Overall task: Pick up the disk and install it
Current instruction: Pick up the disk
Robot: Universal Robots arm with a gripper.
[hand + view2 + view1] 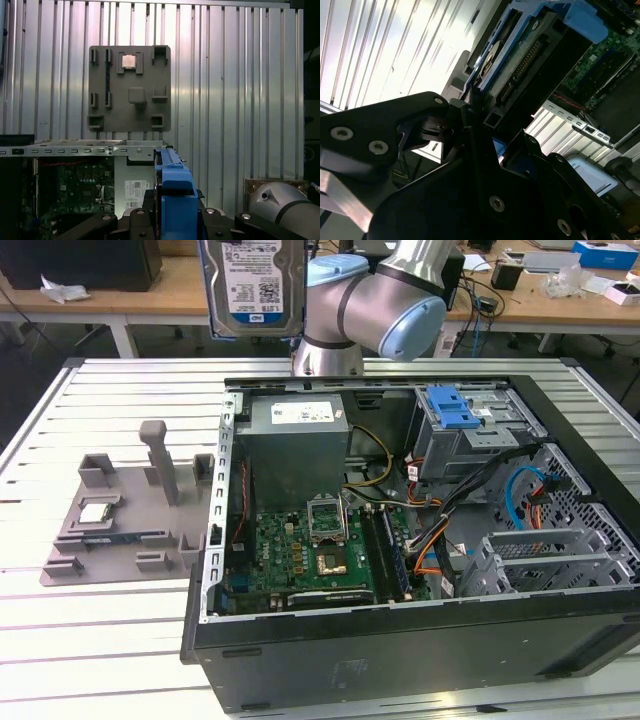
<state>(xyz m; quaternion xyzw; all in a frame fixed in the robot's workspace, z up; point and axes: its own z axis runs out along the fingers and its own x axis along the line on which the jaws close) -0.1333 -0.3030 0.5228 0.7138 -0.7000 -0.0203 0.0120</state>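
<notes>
Closest to the lens in the second wrist view is the black body of the hand [476,112], and its fingers are closed on one end of the disk [522,57], which juts away from them with its connector row and blue frame [580,20] showing. In the exterior view the disk stands on edge in the air, label facing the camera, above the far side of the slatted counter [110,380] and just to the exterior view's left of the arm [385,305], beyond the far wall of the open case [400,650]. Nothing else supports it, so the grip looks firm. Inside the case, the metal cage [480,430] with its blue latch [450,405] sits near the far corner, well apart from the disk. A grey tray [110,540] lies on the counter beside the case, with a small chip [97,512] in one of its pockets. The disk is likely dense and rigid, with smooth metal faces that could slip, and it would suffer from knocks. The plastic frame along its edges seems the safest place to hold, well clear of the connector and the underside.
</notes>
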